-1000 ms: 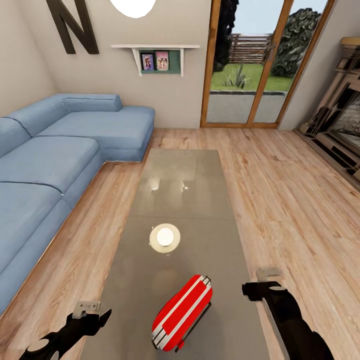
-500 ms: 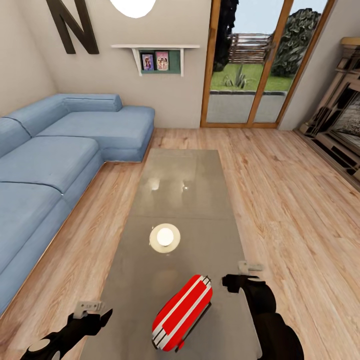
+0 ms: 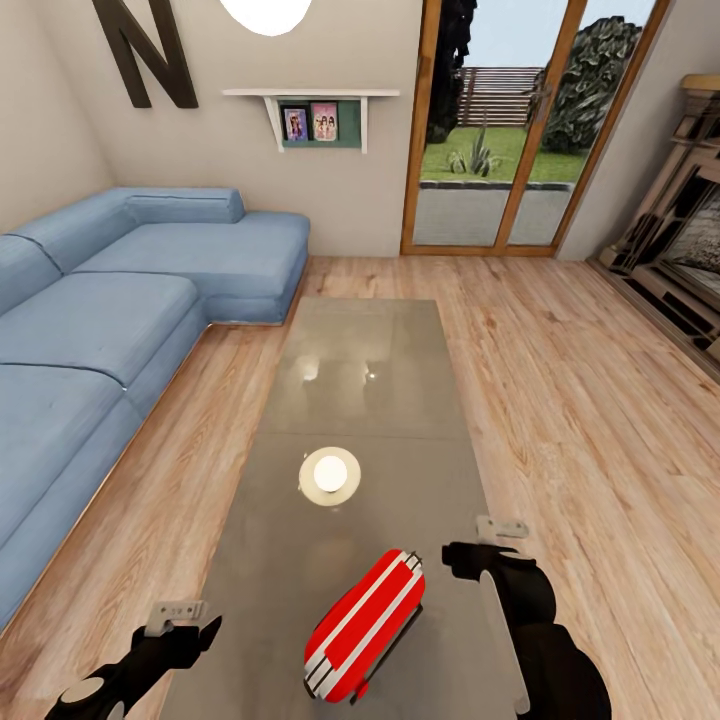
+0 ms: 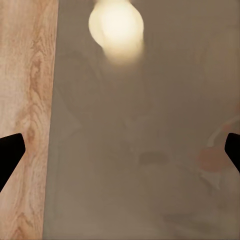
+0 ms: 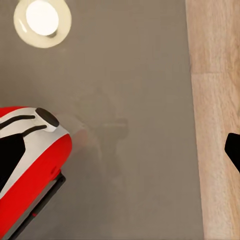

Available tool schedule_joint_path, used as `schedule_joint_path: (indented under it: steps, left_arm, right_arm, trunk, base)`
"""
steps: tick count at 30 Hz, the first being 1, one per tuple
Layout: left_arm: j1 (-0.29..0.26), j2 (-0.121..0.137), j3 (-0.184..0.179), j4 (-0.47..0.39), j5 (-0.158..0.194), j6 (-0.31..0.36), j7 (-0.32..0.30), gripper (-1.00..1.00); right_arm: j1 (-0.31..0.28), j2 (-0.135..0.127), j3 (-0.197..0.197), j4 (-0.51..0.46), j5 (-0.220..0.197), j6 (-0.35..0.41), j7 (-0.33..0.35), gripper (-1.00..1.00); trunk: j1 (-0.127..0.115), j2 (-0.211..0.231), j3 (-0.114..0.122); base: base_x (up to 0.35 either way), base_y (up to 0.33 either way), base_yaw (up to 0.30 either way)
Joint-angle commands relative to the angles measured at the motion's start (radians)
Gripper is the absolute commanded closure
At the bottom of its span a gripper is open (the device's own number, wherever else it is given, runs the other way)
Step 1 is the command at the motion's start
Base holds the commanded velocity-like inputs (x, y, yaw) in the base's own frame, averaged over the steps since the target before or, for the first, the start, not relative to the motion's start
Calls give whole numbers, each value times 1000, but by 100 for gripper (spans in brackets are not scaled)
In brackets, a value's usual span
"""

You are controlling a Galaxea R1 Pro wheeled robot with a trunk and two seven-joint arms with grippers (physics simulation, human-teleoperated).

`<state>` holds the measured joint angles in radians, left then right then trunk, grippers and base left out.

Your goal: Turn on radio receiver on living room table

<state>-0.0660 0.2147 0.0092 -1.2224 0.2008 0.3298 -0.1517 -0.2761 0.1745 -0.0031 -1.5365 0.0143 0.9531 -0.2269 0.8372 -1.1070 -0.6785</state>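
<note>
The red radio receiver with white stripes lies on its side at the near end of the long glossy table. My right gripper hovers open just to the right of the radio's far end, not touching it. In the right wrist view the radio sits beside one dark finger, while the other finger is out over the table's edge. My left gripper stands open at the table's near left edge, well apart from the radio. Its wrist view has the gripper over bare table top.
A blue sectional sofa runs along the left of the table. A pendant lamp's bright reflection lies mid-table. Glass doors stand at the back and a fireplace at the right. Wood plank floor lies on both sides.
My right gripper has moved left from the table's right edge to close beside the radio. The left arm and the radio have stayed put.
</note>
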Motion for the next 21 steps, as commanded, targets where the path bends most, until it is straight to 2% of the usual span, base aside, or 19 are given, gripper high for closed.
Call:
schedule_joint_path:
  steps: [1,4,7,11,13,14,18,21]
  left_arm:
    - [0,-1,0,0,0,0,2,-100]
    - [0,-2,0,0,0,0,6,-100]
    - [0,-2,0,0,0,0,7,-100]
    - [0,-2,0,2,0,0,7,-100]
    - [0,-1,0,3,0,0,6,-100]
    - [0,-1,0,4,0,0,4,-100]
    - [0,-1,0,4,0,0,3,-100]
    - [0,-1,0,4,0,0,2,-100]
  right_arm:
    - [0,0,0,0,0,0,0,-100]
    - [-8,0,0,0,-12,-1,0,-100]
    - [-19,0,13,0,-62,-1,-2,-100]
    - [-23,0,65,3,-139,-9,-48,-100]
    - [-24,0,118,6,-189,-28,-122,-100]
    - [-25,0,172,9,-253,-62,-207,-100]
    - [-25,0,230,12,-367,-102,-327,-100]
    - [-27,0,261,13,-418,-113,-371,-100]
  trunk:
    - [0,0,0]
    - [0,0,0]
    - [0,0,0]
    - [0,0,0]
    - [0,0,0]
    - [0,0,0]
    - [0,0,0]
    - [0,0,0]
  base:
    - [0,0,0]
    - [0,0,0]
    - [0,0,0]
    - [0,0,0]
    - [0,0,0]
    - [0,0,0]
    - [0,0,0]
    - [0,0,0]
